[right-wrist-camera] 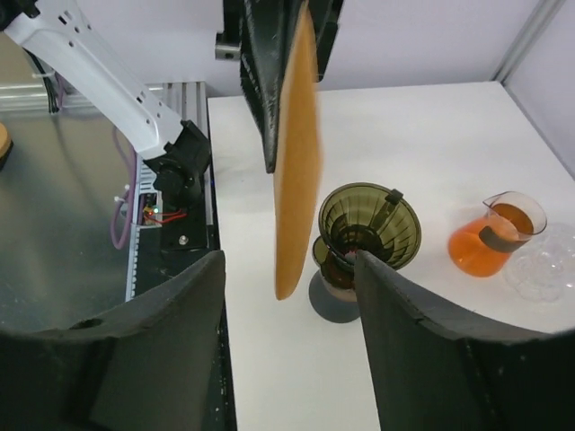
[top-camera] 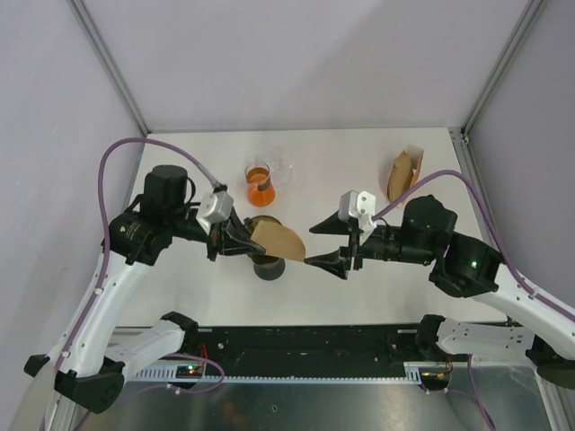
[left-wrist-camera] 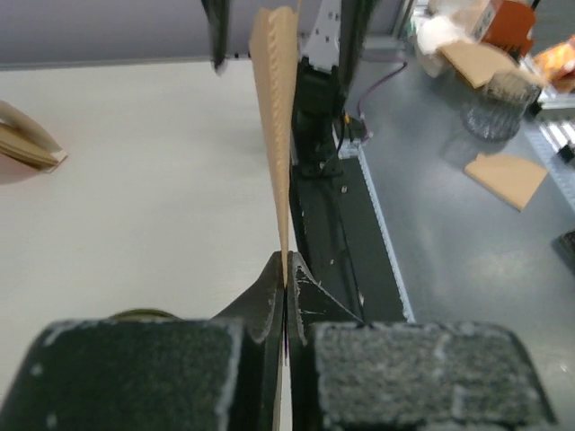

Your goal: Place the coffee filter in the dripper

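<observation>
Brown paper coffee filter (top-camera: 280, 241) flat, clamped edgewise in my left gripper (left-wrist-camera: 286, 284), raised near dripper (right-wrist-camera: 368, 224) | my right gripper (top-camera: 328, 260) agape, empty | risk, judged: flat filter buckles on rim, missing cone.

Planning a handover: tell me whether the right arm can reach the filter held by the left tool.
Probably yes: the open right tool sits just beside the filter, with nothing between them.

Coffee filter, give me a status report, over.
Left gripper shut on coffee filter, folded flat, aloft near dripper. Right gripper open, facing filter, no contact. Dripper empty, nothing blocking.
</observation>
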Controlling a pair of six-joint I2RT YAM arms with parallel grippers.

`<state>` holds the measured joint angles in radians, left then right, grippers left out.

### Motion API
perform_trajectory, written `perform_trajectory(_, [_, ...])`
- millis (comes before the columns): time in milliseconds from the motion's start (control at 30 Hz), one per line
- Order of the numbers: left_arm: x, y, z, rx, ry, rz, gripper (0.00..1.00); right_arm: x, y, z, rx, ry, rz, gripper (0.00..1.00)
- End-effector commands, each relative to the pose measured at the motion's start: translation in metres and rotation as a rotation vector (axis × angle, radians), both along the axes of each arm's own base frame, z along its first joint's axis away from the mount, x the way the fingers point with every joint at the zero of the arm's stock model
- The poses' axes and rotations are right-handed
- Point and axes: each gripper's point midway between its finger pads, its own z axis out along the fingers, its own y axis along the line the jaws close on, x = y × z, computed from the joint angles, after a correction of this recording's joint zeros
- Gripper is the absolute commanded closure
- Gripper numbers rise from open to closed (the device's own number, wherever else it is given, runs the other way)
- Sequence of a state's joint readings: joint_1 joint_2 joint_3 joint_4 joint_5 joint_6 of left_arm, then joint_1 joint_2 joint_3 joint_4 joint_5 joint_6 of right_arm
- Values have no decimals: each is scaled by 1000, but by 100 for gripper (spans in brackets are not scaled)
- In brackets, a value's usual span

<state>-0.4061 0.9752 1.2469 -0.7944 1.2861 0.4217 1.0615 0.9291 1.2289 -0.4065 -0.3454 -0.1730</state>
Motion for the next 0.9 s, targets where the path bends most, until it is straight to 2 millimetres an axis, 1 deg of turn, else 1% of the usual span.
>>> perform_trajectory(0, [-22,17,-16,81,-220,-33,100,-8,-18,48,134,-68,-16,33])
perform_trajectory(100, [-32,34,-35,189,-319,-52,100,-14,-14,60,185,-48,7,30])
perform_trajectory(167, [-33,41,-41,245,-331,-42,100,-18,-4,63,205,-32,34,29])
perform_trajectory(267, [-37,48,-41,266,-390,-37,100,-29,13,64,212,-35,53,26])
perform_trajectory(333, [-39,49,-38,266,-424,-40,100,-30,18,63,211,-48,14,27])
perform_trajectory(400, [-42,50,-35,262,-438,-42,100,-27,21,63,207,-51,-24,35])
perform_trajectory(467, [-45,50,-31,255,-456,-47,100,-31,25,60,188,-47,-14,40])
perform_trajectory(567, [-46,50,-30,254,-468,-51,100,-39,33,51,152,-48,13,41])
perform_trajectory(733, [-48,50,-29,250,-465,-56,100,-40,40,39,107,-58,10,43])
perform_trajectory(867, [-49,50,-31,253,-459,-57,100,-45,40,28,63,-61,42,45])
